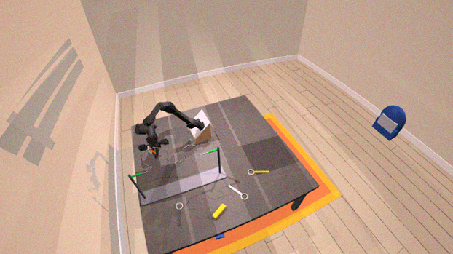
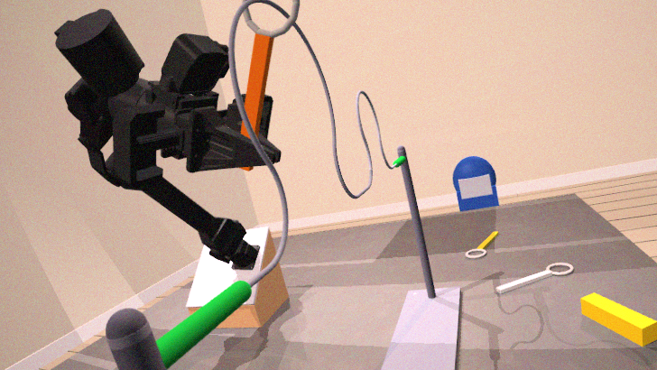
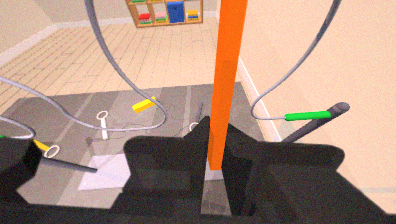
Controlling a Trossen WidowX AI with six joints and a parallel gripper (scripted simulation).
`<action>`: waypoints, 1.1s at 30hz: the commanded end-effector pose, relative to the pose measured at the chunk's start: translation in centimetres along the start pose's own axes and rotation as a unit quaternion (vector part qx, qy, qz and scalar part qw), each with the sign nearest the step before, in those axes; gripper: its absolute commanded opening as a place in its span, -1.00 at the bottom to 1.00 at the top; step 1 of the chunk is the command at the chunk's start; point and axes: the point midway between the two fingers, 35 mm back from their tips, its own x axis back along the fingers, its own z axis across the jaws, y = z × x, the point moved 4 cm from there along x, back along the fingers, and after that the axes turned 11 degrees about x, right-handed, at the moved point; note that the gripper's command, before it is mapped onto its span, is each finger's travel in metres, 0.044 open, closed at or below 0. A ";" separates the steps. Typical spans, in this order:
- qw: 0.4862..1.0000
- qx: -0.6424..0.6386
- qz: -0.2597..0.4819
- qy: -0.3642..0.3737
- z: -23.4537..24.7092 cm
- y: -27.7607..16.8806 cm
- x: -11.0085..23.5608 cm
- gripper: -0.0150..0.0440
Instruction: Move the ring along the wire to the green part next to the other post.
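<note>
Orange handle (image 3: pixel 227 75) is sitting clamped between my fingers, standing upright; my gripper (image 2: pixel 250 137) is grasping it low on the bar. Ring (image 2: pixel 271 27) is riding at the handle's top, high above the table (image 2: pixel 528 220), with the grey wire (image 2: pixel 321 87) passing through it on the first big loop. Near post (image 2: pixel 131 339) and its green sleeve (image 2: pixel 202 319) are sitting below me. Wire is dipping, looping again, then ending at the far green sleeve (image 2: pixel 399 161) on the far post (image 2: pixel 416 220). Beyond that, spare rings with a yellow handle (image 2: pixel 482 245) and a white handle (image 2: pixel 532 278) are lying flat, a yellow block (image 2: pixel 618 318) beside them.
</note>
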 end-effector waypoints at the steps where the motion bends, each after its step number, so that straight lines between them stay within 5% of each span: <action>1: 1.000 0.021 -0.004 -0.015 -0.1 0.1 0.3 -1.00; 33: 0.975 0.191 -0.008 -0.114 -0.4 -0.1 0.2 -1.00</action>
